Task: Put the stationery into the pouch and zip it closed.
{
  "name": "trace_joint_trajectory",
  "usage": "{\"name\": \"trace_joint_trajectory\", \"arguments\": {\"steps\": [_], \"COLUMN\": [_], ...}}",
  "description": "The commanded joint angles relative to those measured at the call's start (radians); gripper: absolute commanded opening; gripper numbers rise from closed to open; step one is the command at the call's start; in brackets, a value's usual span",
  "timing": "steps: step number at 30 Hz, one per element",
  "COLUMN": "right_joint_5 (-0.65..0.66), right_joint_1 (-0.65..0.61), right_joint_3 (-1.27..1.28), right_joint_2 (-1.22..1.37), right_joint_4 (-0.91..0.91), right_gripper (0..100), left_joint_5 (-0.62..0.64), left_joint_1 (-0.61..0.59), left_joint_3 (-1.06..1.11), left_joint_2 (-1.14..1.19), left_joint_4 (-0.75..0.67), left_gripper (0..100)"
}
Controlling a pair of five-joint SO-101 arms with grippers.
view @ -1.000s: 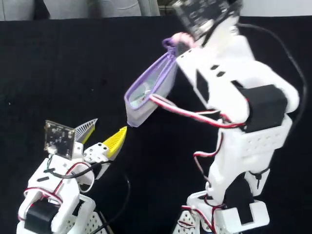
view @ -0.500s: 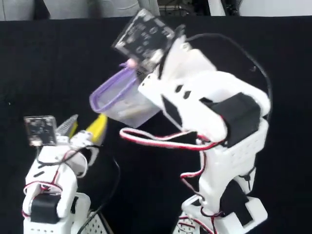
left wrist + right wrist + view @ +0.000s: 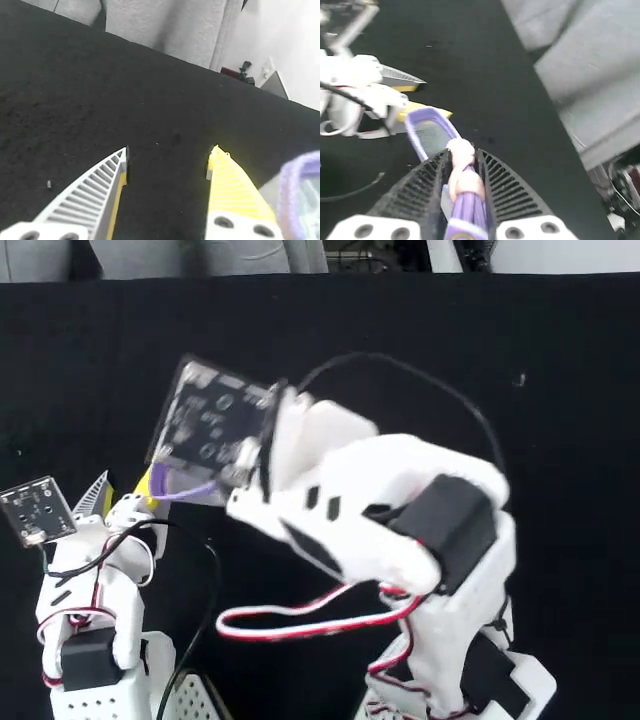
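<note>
1. Right gripper (image 3: 462,167), black ribbed fingers: drawn narrow and clamped on the pink rounded zip pull (image 3: 461,150) at one end of the pouch.
2. Left gripper (image 3: 170,150), one grey ribbed finger (image 3: 95,192) and one yellow ribbed finger (image 3: 232,185): spread wide, holding nothing, over the black cloth-covered table (image 3: 500,340).
3. Translucent soft pouch with a purple zip rim (image 3: 426,131): held up off the cloth by its pull end. Its far end sat just beside the left arm's yellow finger, and whether the two touched could not be told.
4. Progress, as judged:
   - The purple rim stood apart as an open loop in the right wrist view, so the zip looked unclosed.
   - The contents of the pouch could not be made out, so whether any stationery was loaded could not be told.
   - Zipping shut was evidently left to do. The wide left gripper beside the free end looked placed to brace the pouch for that pull.
5. Count:
   - arms, two
   - grippers, two (one gripping, one empty)
   - pouches, one
   - zip pulls, one
   - table cloths, one
</note>
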Motion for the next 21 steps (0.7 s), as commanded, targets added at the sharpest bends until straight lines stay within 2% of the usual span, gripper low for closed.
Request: {"name": "trace_joint_trajectory", "arguments": {"steps": [1, 6, 11, 14, 21], "right_joint_5": [0.005, 0.002, 0.002, 0.002, 0.006], "right_joint_1": [-0.106, -0.215, -0.213, -0.180, 0.011], "right_joint_3": [0.016, 0.045, 0.051, 0.087, 0.229], "right_joint_2": [-0.042, -0.042, -0.033, -0.033, -0.033], "right_joint_4": [0.032, 0.032, 0.031, 0.006, -0.158], "right_gripper": [1.1, 1.1, 1.1, 1.1, 1.1], "left_joint_5": [0.012, 0.014, 0.014, 0.014, 0.015], "left_joint_1": [-0.005, -0.005, -0.005, -0.005, -0.022], "left_joint_3": [-0.016, -0.013, -0.013, -0.013, -0.074], "left_joint_2": [-0.012, -0.012, -0.012, -0.012, -0.012], "left_joint_4": [-0.034, -0.034, -0.034, -0.034, -0.021], "left_gripper": [26, 26, 26, 26, 26]}}
